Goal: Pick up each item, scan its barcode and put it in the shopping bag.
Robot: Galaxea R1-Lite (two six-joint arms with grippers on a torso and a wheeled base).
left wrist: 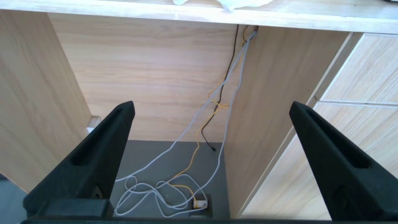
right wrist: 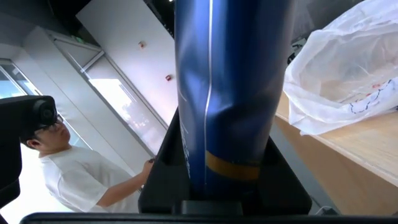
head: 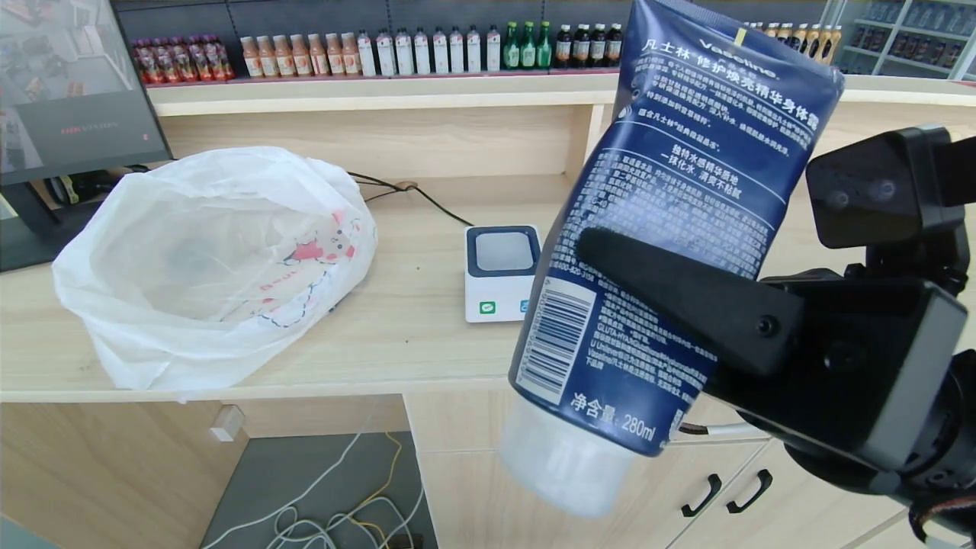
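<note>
My right gripper (head: pixel 648 282) is shut on a dark blue lotion tube (head: pixel 671 213) with a clear cap at its lower end, held up close in the head view with its barcode side facing me. The right wrist view has the tube (right wrist: pixel 230 93) squeezed between the fingers (right wrist: pixel 165 155). A small white scanner (head: pixel 501 272) sits on the wooden counter (head: pixel 412 320), left of and behind the tube. The open white plastic shopping bag (head: pixel 213 259) lies on the counter's left part. My left gripper (left wrist: pixel 211 162) hangs open below the counter, with nothing between its fingers.
A dark monitor (head: pixel 72 84) stands at the counter's far left. Cables (head: pixel 396 187) run behind the scanner. Bottles (head: pixel 427 49) line the shelf at the back. Under the counter there is an open bay with loose wires (left wrist: pixel 180 186) on the floor and cabinet doors (head: pixel 724 488) to the right.
</note>
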